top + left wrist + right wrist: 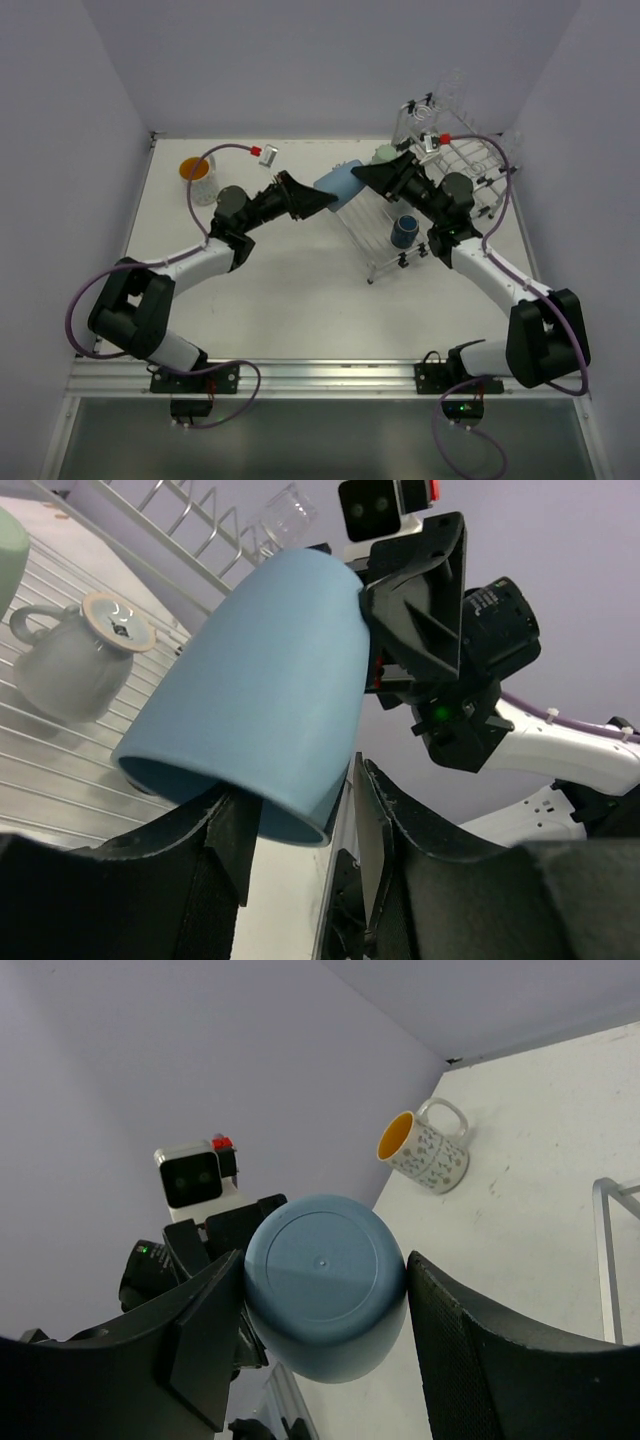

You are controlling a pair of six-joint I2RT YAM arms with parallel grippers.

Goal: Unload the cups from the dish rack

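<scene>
The right jaws clamp the light blue cup [325,1285]; the left jaws stand apart astride its rim.

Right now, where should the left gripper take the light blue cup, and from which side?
At the wall by the open rim, coming from the left. The light blue cup is held sideways, its closed bottom clamped in the right gripper, so only the mouth end faces the left gripper.
</scene>
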